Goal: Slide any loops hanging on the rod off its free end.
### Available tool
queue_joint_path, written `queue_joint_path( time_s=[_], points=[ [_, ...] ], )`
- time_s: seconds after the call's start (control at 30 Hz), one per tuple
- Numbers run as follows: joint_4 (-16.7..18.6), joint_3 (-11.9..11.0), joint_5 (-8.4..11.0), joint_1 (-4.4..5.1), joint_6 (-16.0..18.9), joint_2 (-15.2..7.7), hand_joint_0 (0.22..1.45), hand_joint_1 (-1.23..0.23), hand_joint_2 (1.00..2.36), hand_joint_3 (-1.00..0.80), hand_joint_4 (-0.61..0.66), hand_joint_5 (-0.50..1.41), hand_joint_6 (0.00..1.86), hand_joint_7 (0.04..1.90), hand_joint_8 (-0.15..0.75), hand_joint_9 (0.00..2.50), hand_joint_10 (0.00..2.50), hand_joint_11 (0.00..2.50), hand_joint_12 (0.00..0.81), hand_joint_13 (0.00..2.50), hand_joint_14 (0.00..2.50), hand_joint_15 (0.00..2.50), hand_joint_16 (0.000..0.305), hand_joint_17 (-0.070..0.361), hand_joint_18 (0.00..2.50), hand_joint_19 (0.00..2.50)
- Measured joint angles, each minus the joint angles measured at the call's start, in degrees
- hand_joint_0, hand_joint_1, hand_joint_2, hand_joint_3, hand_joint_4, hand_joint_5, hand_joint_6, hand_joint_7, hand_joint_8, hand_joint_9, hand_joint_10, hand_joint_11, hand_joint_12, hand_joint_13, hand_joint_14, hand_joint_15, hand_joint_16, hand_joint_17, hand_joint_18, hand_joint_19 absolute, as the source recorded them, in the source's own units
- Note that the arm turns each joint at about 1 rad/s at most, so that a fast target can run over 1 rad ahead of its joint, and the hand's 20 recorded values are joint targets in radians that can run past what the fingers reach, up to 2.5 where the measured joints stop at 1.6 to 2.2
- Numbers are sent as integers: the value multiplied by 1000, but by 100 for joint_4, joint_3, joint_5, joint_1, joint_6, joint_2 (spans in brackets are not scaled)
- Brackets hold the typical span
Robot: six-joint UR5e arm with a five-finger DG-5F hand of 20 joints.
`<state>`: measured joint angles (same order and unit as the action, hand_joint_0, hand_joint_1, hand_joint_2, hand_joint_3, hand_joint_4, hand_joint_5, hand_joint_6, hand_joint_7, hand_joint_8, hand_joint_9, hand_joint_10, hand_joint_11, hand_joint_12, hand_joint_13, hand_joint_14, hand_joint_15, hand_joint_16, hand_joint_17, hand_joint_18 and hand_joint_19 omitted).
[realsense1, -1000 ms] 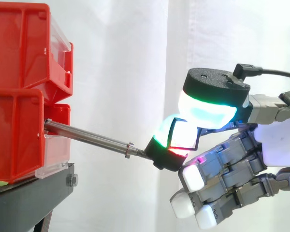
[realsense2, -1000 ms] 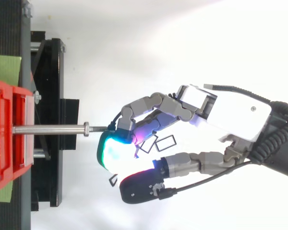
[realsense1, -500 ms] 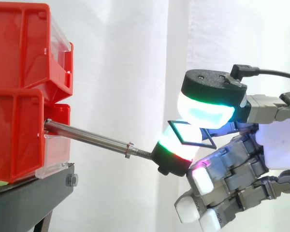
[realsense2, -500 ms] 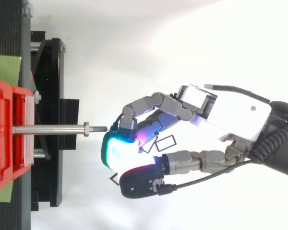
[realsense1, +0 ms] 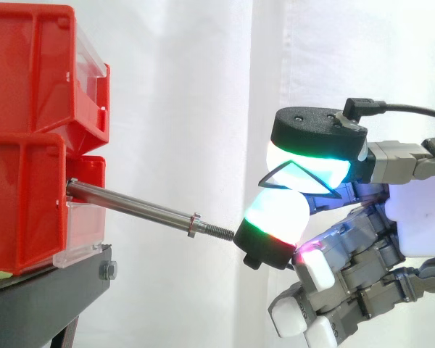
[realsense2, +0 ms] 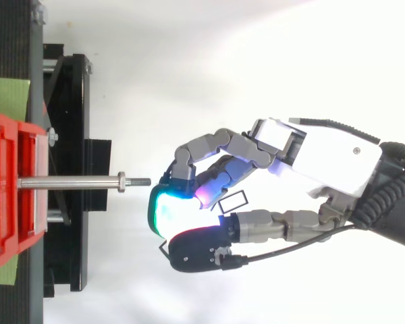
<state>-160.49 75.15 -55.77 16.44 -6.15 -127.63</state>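
- The thin black wire loop [realsense1: 274, 174] is hanging in the air just past the rod's free end, clear of the rod [realsense1: 130, 206] and not touching it.
- The hand [realsense2: 324, 155] is pinching the loop between its thumb [realsense1: 315, 138] and one glowing fingertip [realsense1: 275, 217]. The other fingers are curling in below, farther from the rod.
- In the top view, another loop lying below is showing as a small black outline between thumb and fingers. A second bit of thin black outline is poking out beside the cyan pad. I cannot tell whether it belongs to the same loop.
- That pinching fingertip is sitting right beside the rod's threaded tip [realsense1: 216, 231], and the top view is showing a small gap between them.
- The rod is carrying nothing along its bare length, and a nut [realsense1: 194, 224] is sitting just behind the threaded tip.
- The rod is sticking out of the lower of the stacked red bins [realsense1: 29, 145], sloping slightly downward toward its free end.
- The bins are resting on a black stand [realsense1: 51, 290] below the rod's fixed end, with a white curtain [realsense1: 188, 87] hanging behind the rod.
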Motion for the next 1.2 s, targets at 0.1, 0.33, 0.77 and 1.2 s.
queue_joint_path(
  time_s=[0.1,0.33,0.77,1.2],
  points=[
    [7,0,-16,0,-19,0,593,-705,1011,-99,139,-113,924,1189,335,1070,26,671,422,874,18,485,68,152,739,513],
    [2,0,-29,0,-69,0,596,-702,1011,-116,143,-116,925,1185,333,1037,26,669,423,864,20,493,67,150,736,512],
    [0,0,-30,-1,-88,1,601,-699,1014,-144,136,-127,929,1146,326,966,24,613,407,820,18,466,63,142,708,501],
    [0,0,-22,0,-89,0,606,-718,1018,-134,72,-135,933,1084,293,955,24,658,380,800,18,465,58,131,674,481]
  ],
)
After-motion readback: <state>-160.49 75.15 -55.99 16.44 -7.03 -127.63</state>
